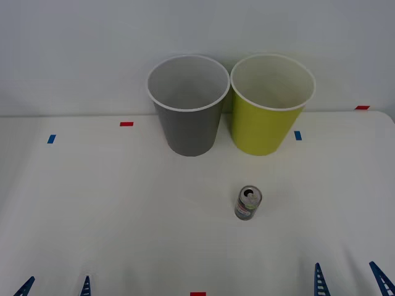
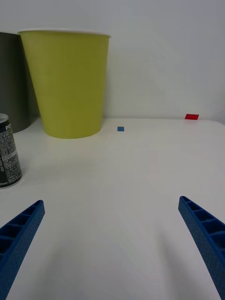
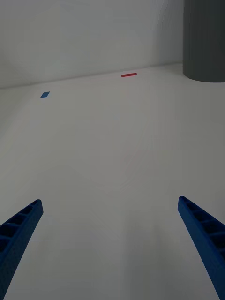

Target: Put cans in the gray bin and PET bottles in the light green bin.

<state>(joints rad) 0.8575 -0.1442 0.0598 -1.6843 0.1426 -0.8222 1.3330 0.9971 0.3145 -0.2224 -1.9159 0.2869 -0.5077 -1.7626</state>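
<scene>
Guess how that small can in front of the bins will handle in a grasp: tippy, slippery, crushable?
The can stands upright on the table, slim for its height, so a sideways nudge would probably tip it, then it would roll. Its smooth printed wall looks slippery. Its tab opening looks open, so it is likely light and easily dented.

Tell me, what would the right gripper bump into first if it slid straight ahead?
Probably nothing soon. The right gripper, jaws open, points at bare table; the can and the light green bin both sit off to its left side.
</scene>
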